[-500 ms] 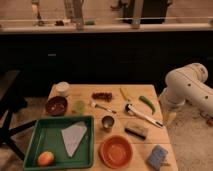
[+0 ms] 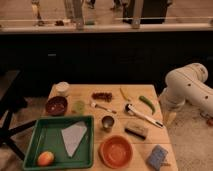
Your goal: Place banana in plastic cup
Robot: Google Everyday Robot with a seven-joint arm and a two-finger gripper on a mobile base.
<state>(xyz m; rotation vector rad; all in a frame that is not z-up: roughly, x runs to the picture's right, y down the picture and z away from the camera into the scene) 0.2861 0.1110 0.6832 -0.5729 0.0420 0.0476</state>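
Clock set on the table (image 2: 82,93), with 12 at the far edge. The top is pale wood, rectangular.

Banana (image 2: 124,94): slim, smooth, yellow, slightly curved. It lies flat at about 1 o'clock near the far edge, with nothing touching it. Near it, toward 3 o'clock, we note a curved green vegetable (image 2: 147,103) of similar length.

Plastic cup (image 2: 78,106): small, translucent, pale yellow-green, upright at about 10 o'clock, well apart from the banana. A round dark-red bowl (image 2: 56,105) sits just beside it at its 9 o'clock. A white round container (image 2: 62,88) stands at its 11 o'clock.

Between plastic cup and banana lie a knobbly reddish-brown cluster (image 2: 102,96) and, nearer us, a pale spoon (image 2: 102,107).

Centre: a small shiny metal cup (image 2: 107,122).
3 o'clock: a long utensil (image 2: 143,115) with a dark head and white handle, lying diagonally.
4 o'clock: a mostly beige matte block (image 2: 136,130), rectangular.
5 o'clock: a blue sponge (image 2: 157,157) at the near right corner.
6 o'clock: a glossy round orange bowl (image 2: 116,151).
7 to 8 o'clock: a green tray (image 2: 35,145), rectangular with a raised rim. It holds a grey-white cloth (image 2: 74,137), roughly triangular, and a round orange fruit (image 2: 45,158).

Gripper (image 2: 169,118): hangs past the table's right edge at 3 o'clock, under the white, rounded arm (image 2: 187,85). It points down, apart from every object. Its jaws are spread and hold nothing. The outline is dim against the floor, so we log its exact tilt as uncertain.
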